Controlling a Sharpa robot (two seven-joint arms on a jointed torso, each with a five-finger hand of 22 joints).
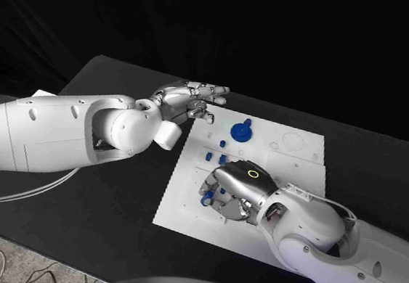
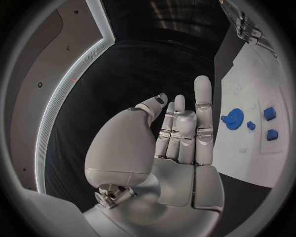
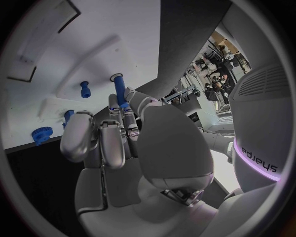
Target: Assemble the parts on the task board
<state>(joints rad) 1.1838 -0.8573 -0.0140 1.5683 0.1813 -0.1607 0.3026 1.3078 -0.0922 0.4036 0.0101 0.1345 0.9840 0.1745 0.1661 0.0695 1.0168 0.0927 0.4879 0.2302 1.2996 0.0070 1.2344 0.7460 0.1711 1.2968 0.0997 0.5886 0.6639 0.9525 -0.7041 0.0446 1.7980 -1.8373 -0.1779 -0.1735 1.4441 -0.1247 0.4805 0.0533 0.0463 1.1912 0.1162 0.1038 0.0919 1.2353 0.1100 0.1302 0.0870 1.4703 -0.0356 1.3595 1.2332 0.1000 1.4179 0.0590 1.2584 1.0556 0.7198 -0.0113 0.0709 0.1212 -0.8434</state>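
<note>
I have the right robot hand (image 1: 236, 189) down over the near-left part of the task board (image 1: 301, 169), fingers pinching a blue peg (image 3: 119, 89) upright so its end can go straight down into a hole; from the wrist view I think it is pinched, though the contact is partly hidden. The left robot hand (image 1: 185, 99) holds nothing, fingers straight, parked just off the board's far-left corner over the desk (image 1: 99, 197), clear of the blue gear (image 1: 242, 129) standing on the board.

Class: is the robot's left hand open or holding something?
Open: the left hand holds nothing, its fingers extended beside the task board.
</note>
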